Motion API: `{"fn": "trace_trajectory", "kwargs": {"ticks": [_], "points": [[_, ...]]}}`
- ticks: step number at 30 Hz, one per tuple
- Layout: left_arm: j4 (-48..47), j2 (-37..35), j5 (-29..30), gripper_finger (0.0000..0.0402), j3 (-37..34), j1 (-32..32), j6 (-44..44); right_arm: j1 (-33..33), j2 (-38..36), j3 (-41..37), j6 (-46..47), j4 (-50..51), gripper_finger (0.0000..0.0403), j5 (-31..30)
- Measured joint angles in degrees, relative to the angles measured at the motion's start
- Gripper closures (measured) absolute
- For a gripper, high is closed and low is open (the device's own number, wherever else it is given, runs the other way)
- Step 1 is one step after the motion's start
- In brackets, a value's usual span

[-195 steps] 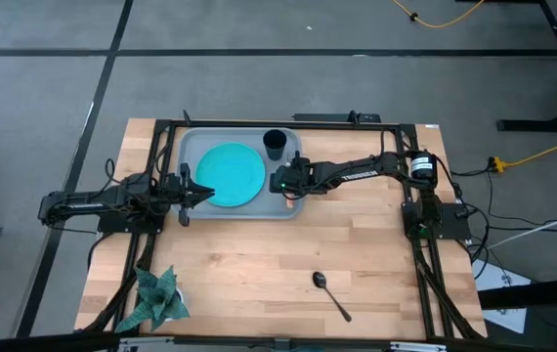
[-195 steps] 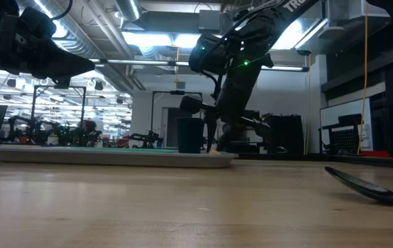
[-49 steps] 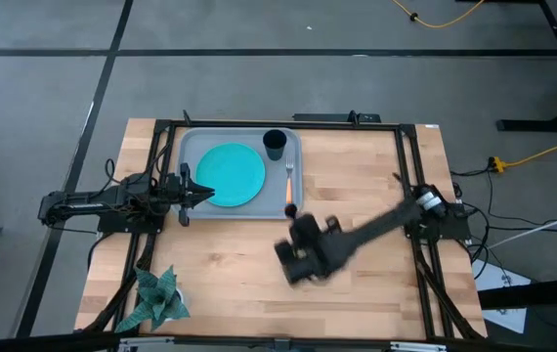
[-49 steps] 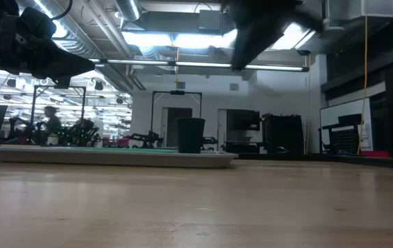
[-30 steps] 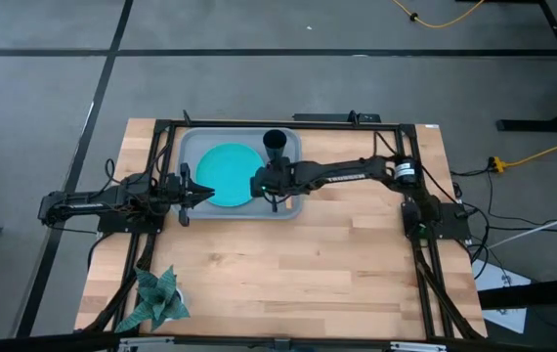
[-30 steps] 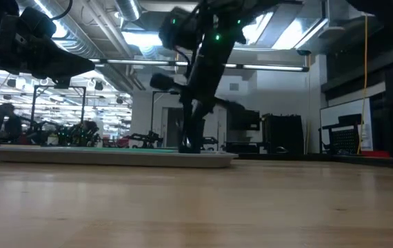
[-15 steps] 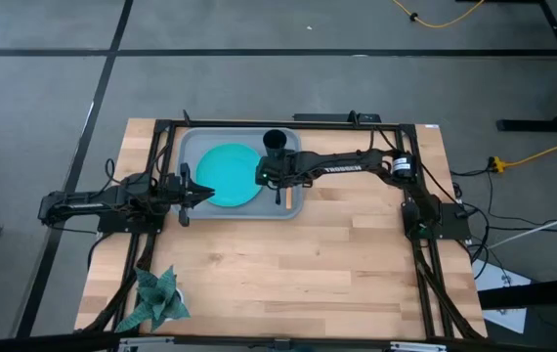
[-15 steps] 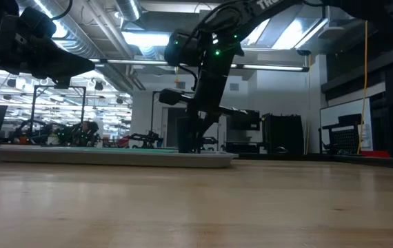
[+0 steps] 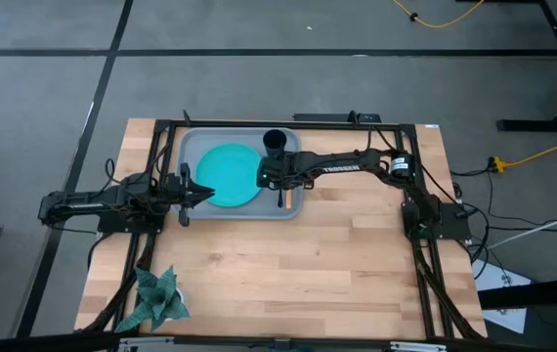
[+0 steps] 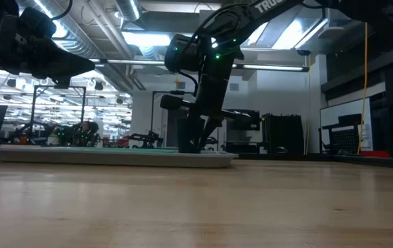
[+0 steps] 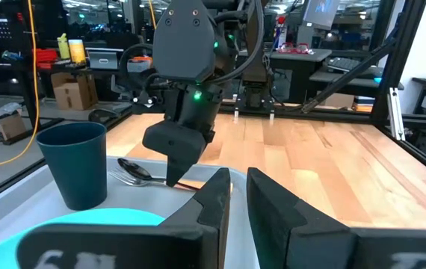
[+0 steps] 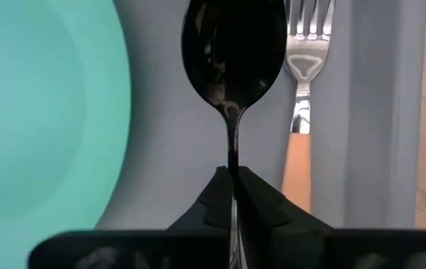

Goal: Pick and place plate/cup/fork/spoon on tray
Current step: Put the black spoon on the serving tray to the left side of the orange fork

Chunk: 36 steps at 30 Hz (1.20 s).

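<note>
The grey-blue tray lies at the table's far middle. On it rest the turquoise plate, the dark cup upright at its far right corner, and the orange-handled fork along its right side. My right gripper is low over the tray, shut on the dark spoon, which lies between plate and fork. My left gripper waits at the tray's left edge, fingers close together and empty. My right gripper pinches the spoon's thin handle between its two fingers, a little behind the bowl. The fingers come from above, pointing down, in line with the handle. The bowl sits at the tray floor beside the fork's tines; whether it touches, I cannot tell.
A green folded-paper plant stands at the table's near left corner. Black frame rails run along the table's left, right and far sides. The bare wooden tabletop spreads between the tray and the near edge.
My right gripper, still shut on the spoon, has come in over the tray, between plate and fork. The fork's orange handle, hidden under the arm a second ago, now shows.
</note>
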<state>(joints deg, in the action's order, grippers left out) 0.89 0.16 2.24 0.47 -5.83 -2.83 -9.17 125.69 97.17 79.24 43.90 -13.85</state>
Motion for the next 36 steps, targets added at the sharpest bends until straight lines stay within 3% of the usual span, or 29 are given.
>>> {"fn": "trace_trajectory", "kwargs": {"ticks": [9, 18, 36], "points": [[0.0, 0.0, 0.0, 0.036, 0.0, 0.0, 0.0, 0.0, 0.0, 0.0, 1.1, -0.1, 0.0388, -0.5], [0.0, 0.0, 0.0, 0.036, 0.0, 0.0, 0.0, 0.0, 0.0, 0.0, 1.1, -0.1, 0.0343, -0.5], [0.0, 0.0, 0.0, 0.036, 0.0, 0.0, 0.0, 0.4, 0.0, 0.0, -1.3, 0.6, 0.0339, -0.6]]}}
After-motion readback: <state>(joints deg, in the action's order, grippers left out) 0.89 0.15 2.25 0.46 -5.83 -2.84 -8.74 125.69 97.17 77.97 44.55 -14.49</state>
